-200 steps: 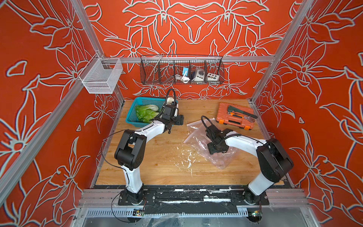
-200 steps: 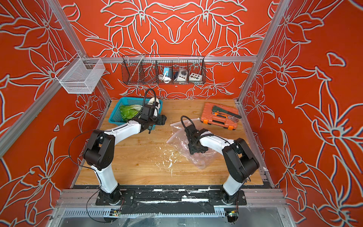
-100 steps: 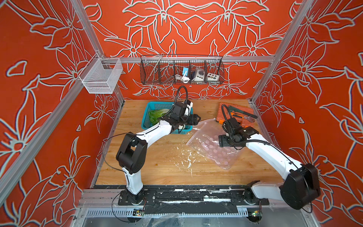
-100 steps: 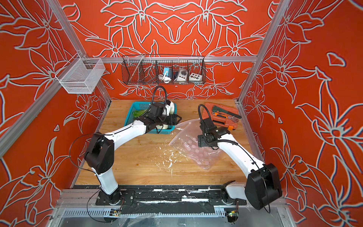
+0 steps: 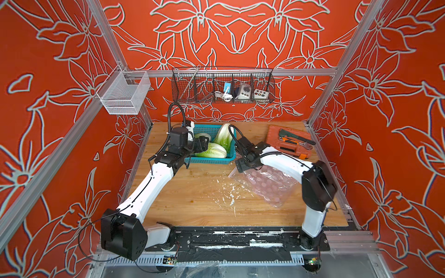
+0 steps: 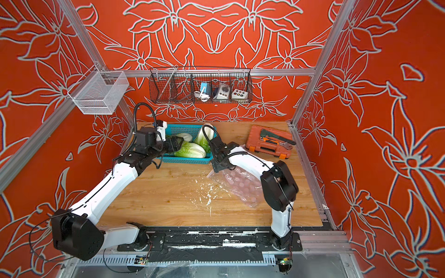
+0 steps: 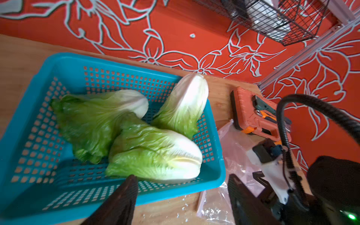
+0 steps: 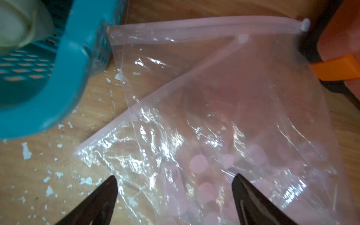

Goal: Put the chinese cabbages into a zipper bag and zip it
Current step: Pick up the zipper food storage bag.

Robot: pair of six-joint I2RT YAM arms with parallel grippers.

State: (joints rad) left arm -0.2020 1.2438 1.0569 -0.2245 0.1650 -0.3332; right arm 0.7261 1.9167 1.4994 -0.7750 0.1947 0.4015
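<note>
All three cabbages [image 7: 155, 155] lie in the teal basket [image 7: 58, 58]. The closest sits just ahead of the left end effector [image 7: 182, 176], which is released, its jaws apart and empty by the basket's near corner. The right end effector [image 8: 174, 175] is also released and holds nothing. Just beneath its spread jaws the pink-dotted bag [image 8: 243, 116] lies on the counter [image 8: 39, 175], zipper edge beside the basket.

Orange tool case [image 5: 273, 138]; black wall-hung wire rack [image 5: 186, 92]

Three chinese cabbages [image 6: 192, 151] in teal basket [image 6: 185, 160], zipper bag [image 6: 240, 185] beside.
</note>
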